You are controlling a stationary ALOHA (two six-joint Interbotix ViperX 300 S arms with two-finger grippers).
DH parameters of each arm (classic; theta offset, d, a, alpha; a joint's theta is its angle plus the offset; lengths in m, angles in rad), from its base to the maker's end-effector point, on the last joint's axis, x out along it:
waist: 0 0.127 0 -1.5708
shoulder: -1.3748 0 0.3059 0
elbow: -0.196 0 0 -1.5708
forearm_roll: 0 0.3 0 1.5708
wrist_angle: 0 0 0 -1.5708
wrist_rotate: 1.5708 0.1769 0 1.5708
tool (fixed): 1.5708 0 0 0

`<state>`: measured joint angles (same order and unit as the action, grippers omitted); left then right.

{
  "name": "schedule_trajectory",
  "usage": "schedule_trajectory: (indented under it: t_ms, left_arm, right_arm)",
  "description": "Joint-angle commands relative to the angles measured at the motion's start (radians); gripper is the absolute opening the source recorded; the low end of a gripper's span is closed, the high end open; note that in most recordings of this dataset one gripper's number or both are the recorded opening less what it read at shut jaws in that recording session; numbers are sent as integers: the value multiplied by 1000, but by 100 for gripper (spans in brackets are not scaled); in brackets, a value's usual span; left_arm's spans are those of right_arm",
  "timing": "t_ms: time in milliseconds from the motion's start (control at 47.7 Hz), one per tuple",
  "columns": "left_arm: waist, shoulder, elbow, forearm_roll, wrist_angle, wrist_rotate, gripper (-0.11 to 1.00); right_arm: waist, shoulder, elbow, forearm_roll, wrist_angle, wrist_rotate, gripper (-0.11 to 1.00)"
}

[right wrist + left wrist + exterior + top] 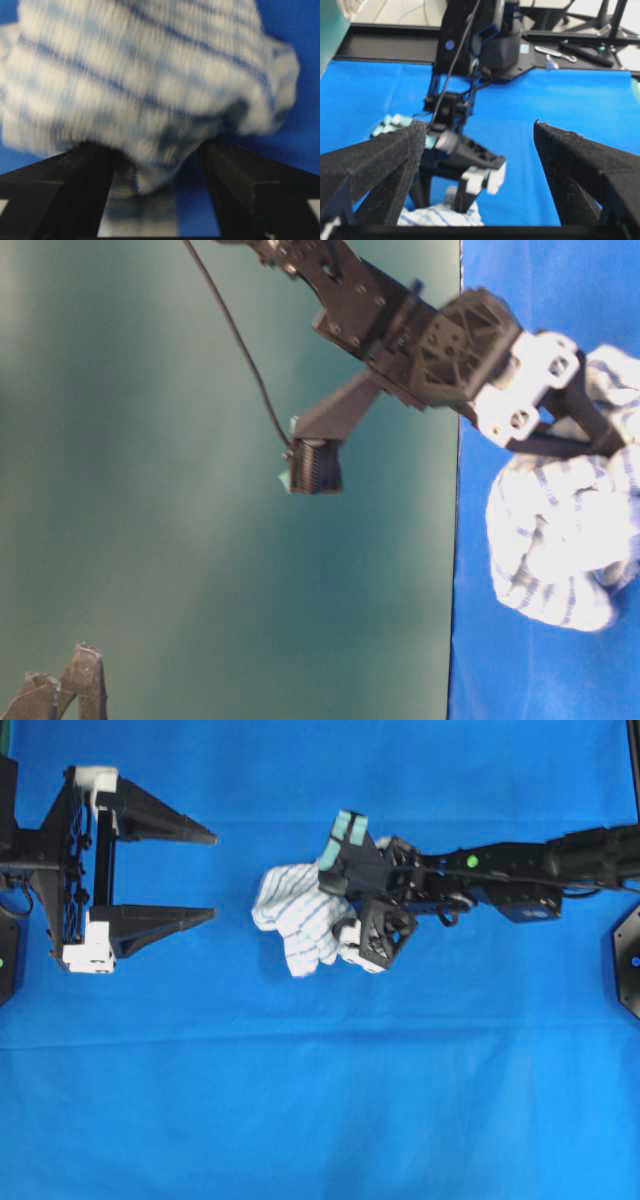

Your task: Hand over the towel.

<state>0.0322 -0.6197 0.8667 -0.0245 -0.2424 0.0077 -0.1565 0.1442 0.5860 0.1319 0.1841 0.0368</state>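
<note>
white towel [298, 920] with thin blue checked stripes on plain blue cloth [320, 1100].

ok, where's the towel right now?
Overhead view: the towel lies bunched on the blue cloth near centre, at the right gripper, apart from the left gripper.

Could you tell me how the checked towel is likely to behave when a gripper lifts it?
The towel lies bunched in soft folds, so it will probably flop and drape. Its fabric looks thin, so it is likely light and unlikely to roll.
</note>
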Motion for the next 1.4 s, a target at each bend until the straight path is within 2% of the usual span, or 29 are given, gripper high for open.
schedule_trajectory:
  t_ms: [0, 293, 440, 587, 755, 1090, 1216, 1383]
  left_arm:
    - [-2, -2, -11, 0, -9, -2, 93]
    - [-2, -2, -9, 0, -9, -2, 93]
    - [-2, 0, -9, 0, -9, 0, 93]
    - [-2, 0, -8, 0, -11, 0, 93]
    - [2, 5, -9, 0, -15, 0, 93]
    - [26, -29, 5, 0, 5, 0, 93]
    - [29, -124, 35, 0, 55, 3, 93]
    - [32, -276, 74, 0, 198, 0, 93]
  right_arm:
    - [5, -114, 2, 2, -2, 2, 71]
    - [5, -428, 40, -46, -23, -3, 71]
    - [6, -548, 84, -77, -104, -9, 71]
    - [11, -657, 169, -103, -222, -14, 71]
    - [12, -683, 207, -114, -310, -14, 71]
    - [18, -696, 219, -114, -299, -14, 71]
    - [23, -764, 245, -115, -255, -12, 71]
    - [28, -911, 281, -115, -115, -9, 71]
